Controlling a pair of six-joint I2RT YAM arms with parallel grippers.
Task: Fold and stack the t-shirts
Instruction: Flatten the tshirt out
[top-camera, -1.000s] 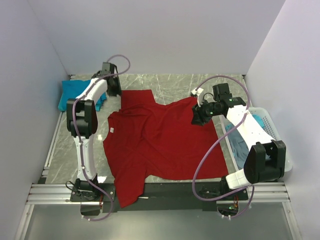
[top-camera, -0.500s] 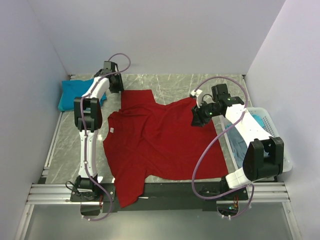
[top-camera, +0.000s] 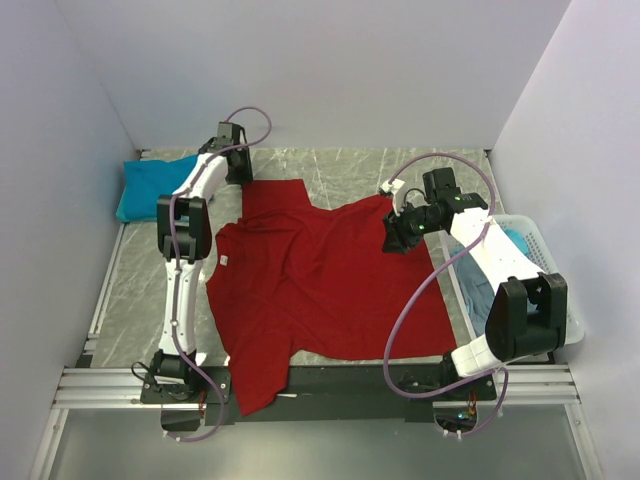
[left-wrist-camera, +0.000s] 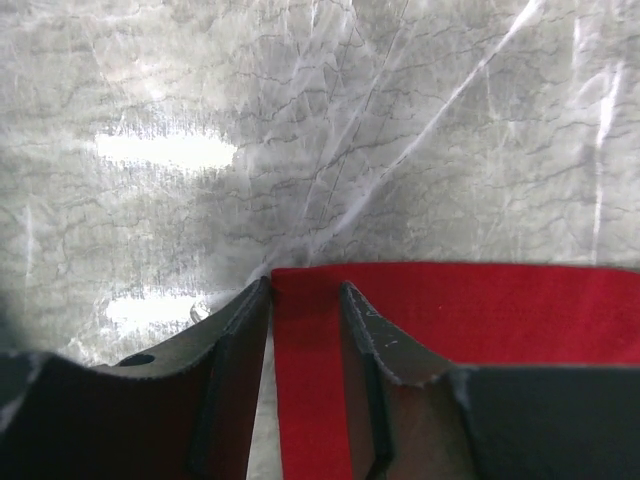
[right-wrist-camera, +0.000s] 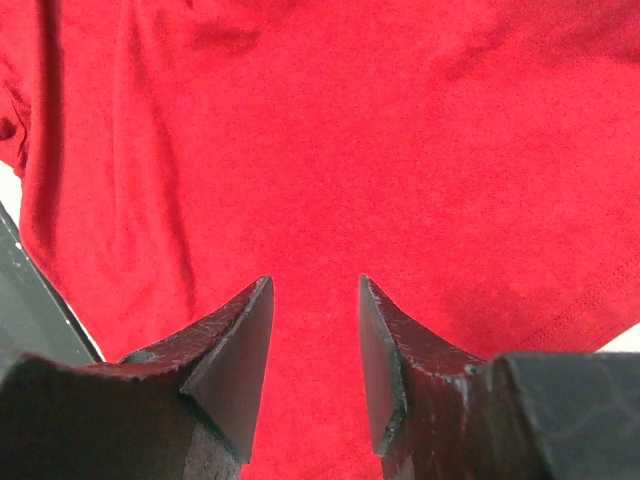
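While the red t-shirt (top-camera: 320, 285) is lying spread across the marbled desk (top-camera: 345, 165), the left gripper (left-wrist-camera: 305, 290) is standing part-open with one corner of the cloth right between its fingers. The straight hemmed edge is running off to that gripper's right. The right gripper (right-wrist-camera: 314, 285) is hovering with jaws parted and empty, soft matte fabric directly beneath it. Each arm is sitting nearest its own corner, seemingly ready for pinching.

A robotics lab test cell: plain pale walls (top-camera: 300, 70) box in a grey marbled tabletop (top-camera: 350, 170) on three sides. Two white-and-black robot arms (top-camera: 178, 290) (trailing looped purple cables (top-camera: 412, 300)) are bolted to a silver aluminium rail frame (top-camera: 110, 385) along its near edge.
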